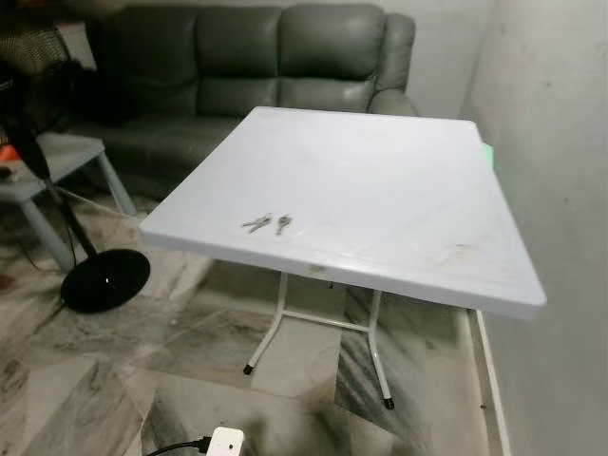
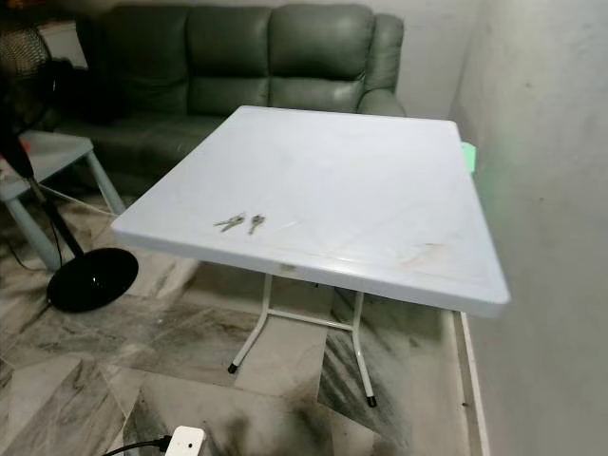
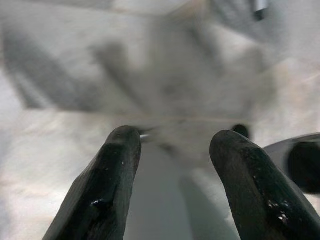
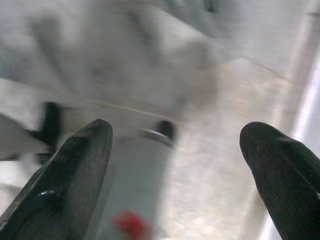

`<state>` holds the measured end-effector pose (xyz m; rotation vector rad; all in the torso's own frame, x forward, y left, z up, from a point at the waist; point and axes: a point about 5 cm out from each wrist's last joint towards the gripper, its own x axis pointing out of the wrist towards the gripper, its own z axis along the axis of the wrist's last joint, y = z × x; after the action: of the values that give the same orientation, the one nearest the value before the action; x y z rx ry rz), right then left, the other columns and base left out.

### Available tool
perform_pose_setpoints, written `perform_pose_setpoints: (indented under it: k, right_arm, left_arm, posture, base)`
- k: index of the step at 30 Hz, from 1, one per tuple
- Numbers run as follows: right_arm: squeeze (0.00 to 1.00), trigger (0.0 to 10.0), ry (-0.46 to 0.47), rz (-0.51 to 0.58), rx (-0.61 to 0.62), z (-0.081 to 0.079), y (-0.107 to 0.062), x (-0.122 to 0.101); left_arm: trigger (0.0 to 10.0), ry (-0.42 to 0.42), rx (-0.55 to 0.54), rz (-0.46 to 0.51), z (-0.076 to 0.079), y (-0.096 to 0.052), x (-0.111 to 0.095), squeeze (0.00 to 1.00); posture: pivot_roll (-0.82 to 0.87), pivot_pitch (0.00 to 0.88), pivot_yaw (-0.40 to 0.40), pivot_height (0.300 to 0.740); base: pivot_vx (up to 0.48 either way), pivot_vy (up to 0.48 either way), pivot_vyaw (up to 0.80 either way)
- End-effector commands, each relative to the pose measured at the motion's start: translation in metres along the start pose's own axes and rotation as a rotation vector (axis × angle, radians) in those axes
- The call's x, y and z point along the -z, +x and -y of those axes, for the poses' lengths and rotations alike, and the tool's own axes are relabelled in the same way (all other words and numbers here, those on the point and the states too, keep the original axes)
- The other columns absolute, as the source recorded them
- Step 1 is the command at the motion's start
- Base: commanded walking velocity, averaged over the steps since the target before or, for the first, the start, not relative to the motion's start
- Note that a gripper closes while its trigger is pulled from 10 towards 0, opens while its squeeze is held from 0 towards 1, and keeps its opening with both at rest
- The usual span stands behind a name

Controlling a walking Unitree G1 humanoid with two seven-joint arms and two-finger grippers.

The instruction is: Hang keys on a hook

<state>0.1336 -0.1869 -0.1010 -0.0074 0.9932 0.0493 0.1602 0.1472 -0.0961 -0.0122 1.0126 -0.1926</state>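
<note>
Left pincer [image 3: 175,187]: two long black fingers [image 3: 107,190], rounded and blunt at the tips, matte with a faint sheen; small pale specks and scuffs near the base of one, a glossy nick on the other. Right pincer [image 4: 175,185]: two black fingers [image 4: 65,182] of the same rounded, tapering form, smooth-surfaced, with a small shiny spot low on one. Set wider apart than the left pair.

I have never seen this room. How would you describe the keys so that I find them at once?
Start at the white square folding table that stands in front of the green sofa, beside the wall. Look at its near left corner: the keys lie flat there, close to the edge. They are small and silver, the only objects lying on the tabletop.
</note>
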Motion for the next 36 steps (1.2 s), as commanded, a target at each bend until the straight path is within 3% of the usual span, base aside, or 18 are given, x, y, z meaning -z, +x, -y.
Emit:
perform_pose_setpoints:
  k: [1, 26, 36]
  right_arm:
    - [0.00, 10.0, 0.011, -0.001, 0.010, 0.0025, -0.0006, 0.0008]
    - [0.00, 10.0, 0.023, -0.002, 0.005, 0.0019, -0.0005, 0.0010]
    - [0.00, 10.0, 0.020, -0.002, 0.007, 0.0024, -0.0008, 0.0015]
  left_arm:
    - [10.0, 0.006, 0.000, 0.013, -0.0006, 0.0008, -0.0052, 0.00]
    - [10.0, -0.007, -0.003, 0.020, -0.0013, 0.0008, -0.0066, 0.00]
    - [10.0, 0.029, -0.007, 0.016, -0.0012, 0.0010, -0.0068, 0.00]
  posture:
    - [0.02, 0.033, 0.004, 0.740]
    - [0.03, 0.043, 0.002, 0.740]
    - [0.03, 0.049, 0.001, 0.740]
  base:
    - [0.000, 0.435, 0.00]
    - [0.000, 0.435, 0.00]
    - [0.000, 0.000, 0.00]
